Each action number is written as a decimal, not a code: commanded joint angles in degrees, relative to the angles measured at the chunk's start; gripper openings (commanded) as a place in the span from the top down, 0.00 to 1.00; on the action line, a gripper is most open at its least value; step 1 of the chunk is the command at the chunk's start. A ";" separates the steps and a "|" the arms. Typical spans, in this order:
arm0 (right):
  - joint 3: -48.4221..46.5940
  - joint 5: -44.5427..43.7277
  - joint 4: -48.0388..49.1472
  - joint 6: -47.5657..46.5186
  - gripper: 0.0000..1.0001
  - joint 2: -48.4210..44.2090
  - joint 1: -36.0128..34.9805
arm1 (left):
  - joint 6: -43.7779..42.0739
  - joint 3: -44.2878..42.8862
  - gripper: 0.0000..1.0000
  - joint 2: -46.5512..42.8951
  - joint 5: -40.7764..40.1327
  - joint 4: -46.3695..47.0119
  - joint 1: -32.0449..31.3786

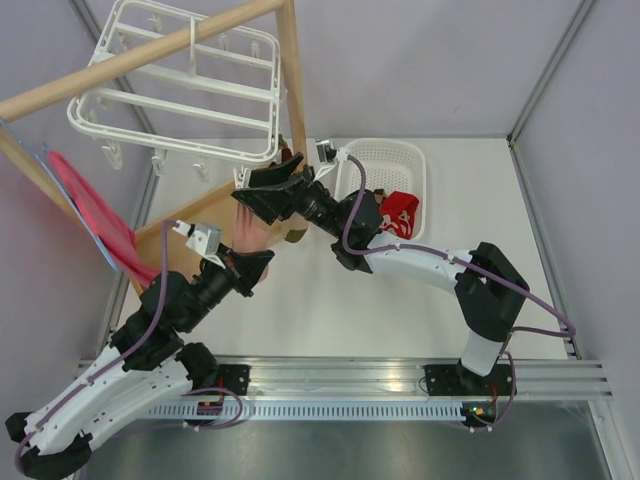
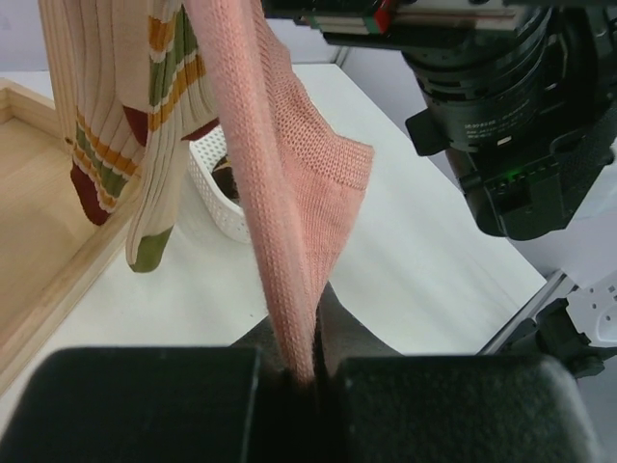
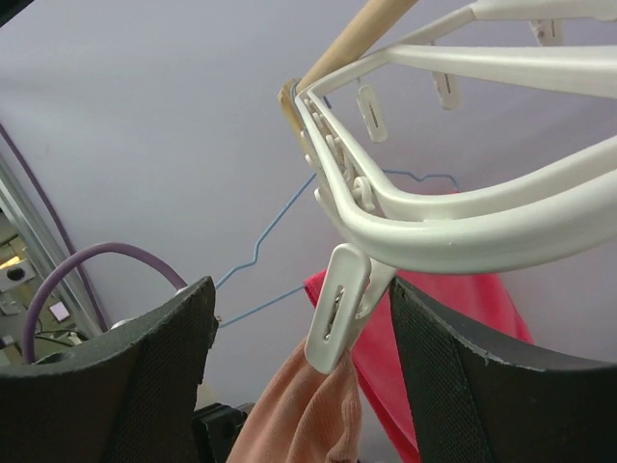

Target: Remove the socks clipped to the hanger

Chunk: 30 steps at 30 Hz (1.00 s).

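Note:
The white hanger [image 1: 180, 95] hangs from a wooden rack at the back left. A pale pink sock [image 1: 252, 233] hangs from one of its corner clips [image 3: 337, 309]. My left gripper [image 2: 308, 371] is shut on the lower end of the pink sock [image 2: 289, 193] and holds it taut from below. My right gripper [image 3: 304, 357] is open, with its two fingers either side of the clip that holds the sock's top [image 3: 308, 415], not touching it. A cream sock with orange, red and green stripes [image 2: 116, 96] hangs beside the pink one. In the top view the right gripper [image 1: 262, 195] is just under the hanger's near corner.
A white mesh basket [image 1: 385, 150] at the back holds a red sock [image 1: 400, 212]. The wooden rack's bar [image 1: 150, 50] and post cross above the hanger. A red cloth on a blue wire hanger [image 1: 95, 215] hangs at the left. A wooden base [image 2: 39, 241] lies below the striped sock.

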State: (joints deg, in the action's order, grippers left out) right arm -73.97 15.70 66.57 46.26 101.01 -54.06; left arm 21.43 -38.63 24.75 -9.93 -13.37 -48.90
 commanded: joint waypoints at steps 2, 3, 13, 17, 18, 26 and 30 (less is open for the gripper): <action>-1.35 1.96 7.08 3.05 0.24 1.91 0.10 | 2.30 -2.15 0.98 -0.93 -0.17 -1.49 -0.31; -1.17 1.87 7.35 3.48 0.24 2.00 0.19 | 2.39 -2.15 0.98 -1.11 -0.09 -1.66 -0.31; -0.64 0.73 13.59 6.30 0.25 4.89 1.06 | 6.07 -2.85 0.98 -1.37 3.69 -1.66 -0.31; -0.82 0.47 16.04 7.35 0.25 6.21 1.15 | 8.27 -2.77 0.98 -1.99 6.23 -1.58 -0.31; -0.91 0.47 16.31 7.44 0.25 6.48 1.24 | 8.80 -2.85 0.98 -1.99 6.76 -1.58 -0.31; -2.31 0.38 21.84 10.69 0.25 9.64 1.85 | 10.65 -3.12 0.98 -2.08 9.67 -1.40 -0.31; -3.80 -0.15 26.33 14.46 0.25 11.83 2.21 | 11.17 -3.03 0.98 -2.17 9.67 -1.31 -0.31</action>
State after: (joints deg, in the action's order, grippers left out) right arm -74.76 16.03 73.84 57.28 111.35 -52.47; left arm 29.76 -39.51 23.11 -2.83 -14.35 -48.90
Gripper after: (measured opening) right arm 0.750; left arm 0.029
